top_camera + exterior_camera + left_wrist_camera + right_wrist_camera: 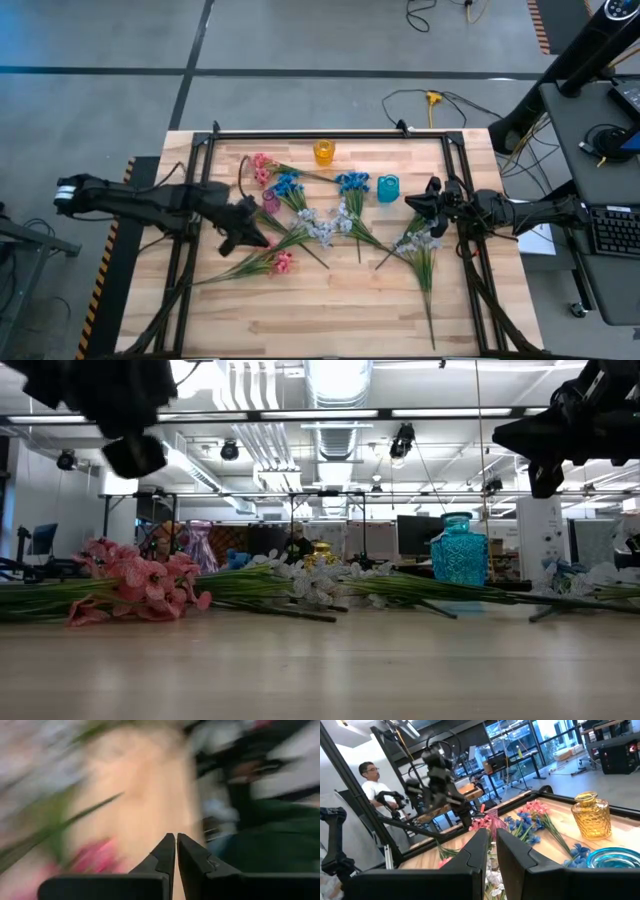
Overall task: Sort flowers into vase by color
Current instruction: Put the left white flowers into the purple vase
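Left gripper [240, 243] poised above the table's [330, 320] left half, over green stems, fingers [167, 852] pressed together with nothing between them; motion blur in its wrist view hides what lies just beneath, possibly a pink bloom. Right gripper [418, 201] raised at the table's right half, beside the teal vase [388, 188], fingers [479, 851] nearly closed with only a thin slit between, empty, touching nothing. Flowers strewn flat across the table's middle: pink sprigs [262, 168] at the rear left, another pink cluster [281, 262] nearer the front left, blue sprigs [288, 186] and [352, 182] side by side in the centre, pale white ones [322, 226] in the middle and a further pale bunch [420, 240] just under the right gripper, stems trailing toward the front edge. Amber vase [323, 152] upright at the rear centre, teal vase upright to its right, pink vase [271, 202] near the left gripper; none of the three seen holding a flower. Low down, pink blossoms [140, 588] lying on the boards at left, teal vase [459, 550] standing behind pale blooms. Person [372, 787] in a white shirt beyond the table.
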`<act>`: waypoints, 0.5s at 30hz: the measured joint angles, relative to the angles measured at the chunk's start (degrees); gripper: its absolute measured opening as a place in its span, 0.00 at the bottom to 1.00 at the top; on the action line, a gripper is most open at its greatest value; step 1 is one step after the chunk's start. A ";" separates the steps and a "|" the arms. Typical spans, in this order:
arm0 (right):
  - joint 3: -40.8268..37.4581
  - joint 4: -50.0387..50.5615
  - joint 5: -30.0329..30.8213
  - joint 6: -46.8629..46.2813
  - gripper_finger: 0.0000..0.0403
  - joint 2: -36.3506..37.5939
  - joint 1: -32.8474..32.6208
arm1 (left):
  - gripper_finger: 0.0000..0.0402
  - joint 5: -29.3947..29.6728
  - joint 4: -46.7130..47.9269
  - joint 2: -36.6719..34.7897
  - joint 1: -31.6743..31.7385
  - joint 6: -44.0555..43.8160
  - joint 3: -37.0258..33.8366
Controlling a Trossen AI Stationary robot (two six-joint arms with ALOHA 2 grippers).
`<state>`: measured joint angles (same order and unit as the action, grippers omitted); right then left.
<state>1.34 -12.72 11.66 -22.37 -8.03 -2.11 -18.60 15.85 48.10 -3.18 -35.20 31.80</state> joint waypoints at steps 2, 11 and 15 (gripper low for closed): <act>-0.02 0.01 0.00 0.00 0.08 0.00 0.00 | 0.01 5.69 7.49 1.88 -1.86 -1.29 2.33; -0.02 0.41 2.99 0.51 0.08 -0.02 0.00 | 0.01 16.28 7.13 12.33 -10.20 -2.95 7.18; -0.02 0.41 4.00 0.52 0.08 -0.02 0.00 | 0.01 19.00 7.09 18.73 -10.62 -3.27 8.71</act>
<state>1.32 -12.32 15.66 -21.85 -8.05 -2.11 0.40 22.94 66.83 -13.80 -38.46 40.51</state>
